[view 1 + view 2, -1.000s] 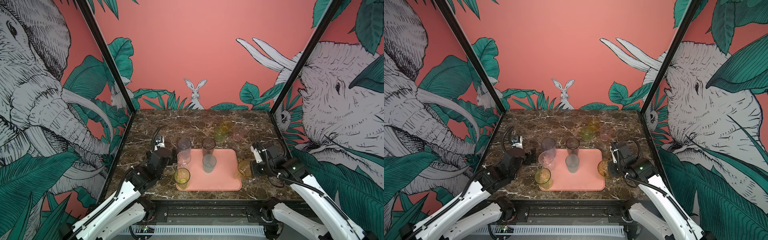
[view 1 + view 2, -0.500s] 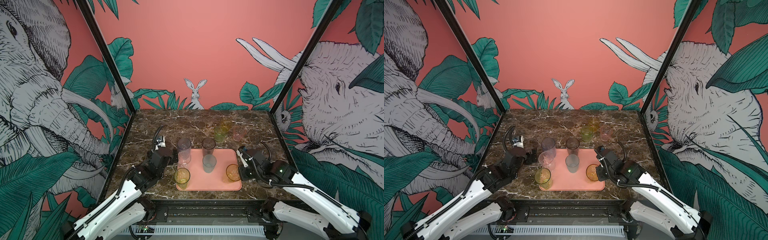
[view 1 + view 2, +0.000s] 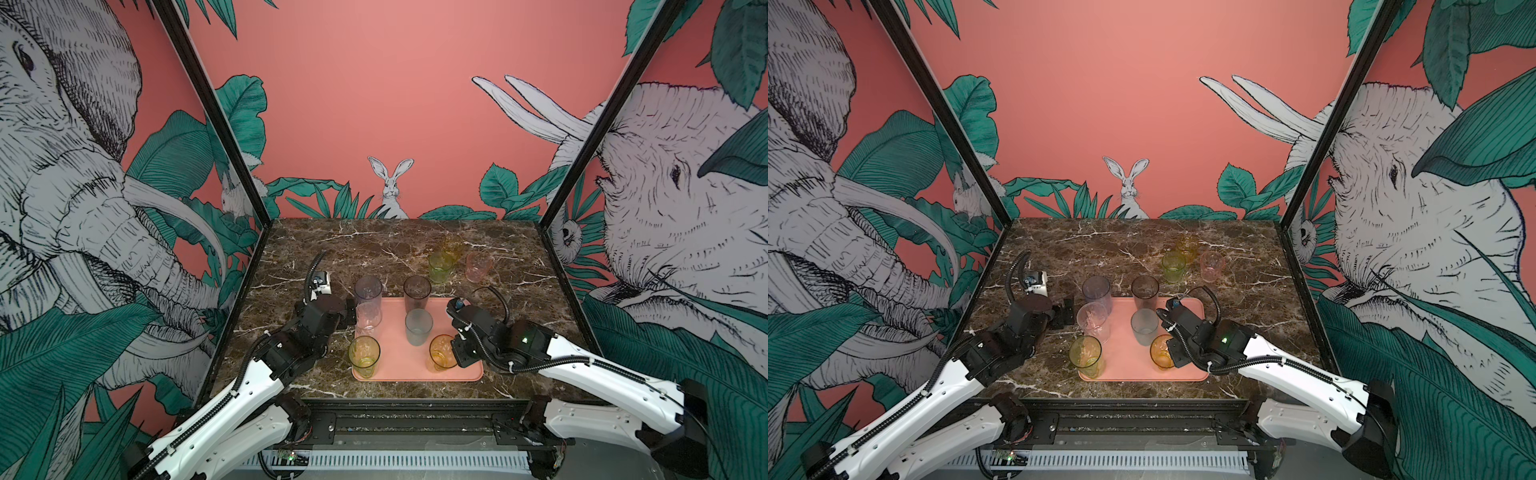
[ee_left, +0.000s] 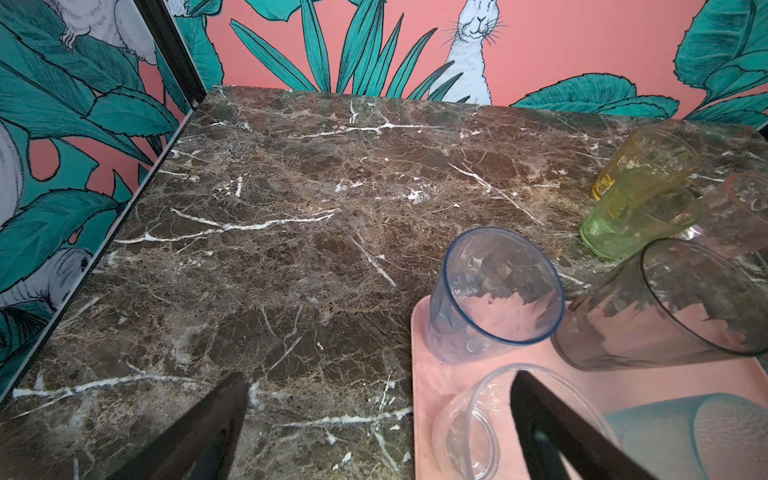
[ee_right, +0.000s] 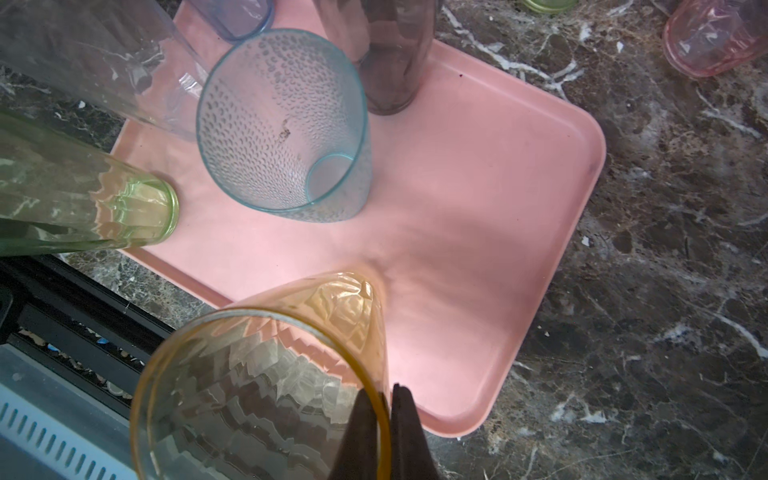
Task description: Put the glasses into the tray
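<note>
Right end effector (image 5: 384,390) clamped on amber glass (image 5: 266,353) rim, tray (image 5: 478,208) bare alongside

The right tool (image 5: 387,390), gripping the amber glass (image 3: 441,353) by its rim, is travelling leftward. A second ago the glass was over the counter (image 3: 532,282), just beside the right edge of the tray (image 3: 390,361); it is now sitting within the rim, near the front right corner. The right arm is stretching further across and lying lower.
</note>
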Controlling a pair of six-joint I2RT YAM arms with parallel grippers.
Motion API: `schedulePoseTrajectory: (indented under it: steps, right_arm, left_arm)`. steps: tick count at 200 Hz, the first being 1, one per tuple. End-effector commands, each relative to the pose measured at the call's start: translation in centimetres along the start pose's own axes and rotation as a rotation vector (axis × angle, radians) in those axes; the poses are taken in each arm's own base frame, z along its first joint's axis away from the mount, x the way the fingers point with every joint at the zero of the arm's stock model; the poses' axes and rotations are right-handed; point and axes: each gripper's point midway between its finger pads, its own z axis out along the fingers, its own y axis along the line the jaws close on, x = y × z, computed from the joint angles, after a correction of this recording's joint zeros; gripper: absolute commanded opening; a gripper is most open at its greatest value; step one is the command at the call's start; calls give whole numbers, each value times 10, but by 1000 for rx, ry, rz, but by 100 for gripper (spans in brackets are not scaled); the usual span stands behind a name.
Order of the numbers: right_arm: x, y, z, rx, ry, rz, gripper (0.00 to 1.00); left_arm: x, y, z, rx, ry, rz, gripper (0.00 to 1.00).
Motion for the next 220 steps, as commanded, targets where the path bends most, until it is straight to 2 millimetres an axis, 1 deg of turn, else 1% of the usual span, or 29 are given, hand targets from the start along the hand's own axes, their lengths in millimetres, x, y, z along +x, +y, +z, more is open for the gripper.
schedulePoseTrajectory:
  steps: [1, 29, 86, 171, 220]
  right_arm:
    - [-24, 13, -8, -25, -80, 23, 0]
    - [-26, 22, -4, -34, -75, 3, 0]
    - [-31, 30, -1, -43, -74, -16, 0]
    - [-33, 38, 3, -59, -75, -25, 0]
    - [-33, 41, 7, -61, -69, -30, 0]
  left_arm:
    - [2, 2, 2, -9, -4, -14, 99]
    - [2, 1, 3, -6, -5, -14, 99]
    - [3, 0, 4, -2, 2, -11, 99]
    - [1, -2, 4, 2, 3, -12, 99]
    - [4, -2, 6, 2, 11, -11, 99]
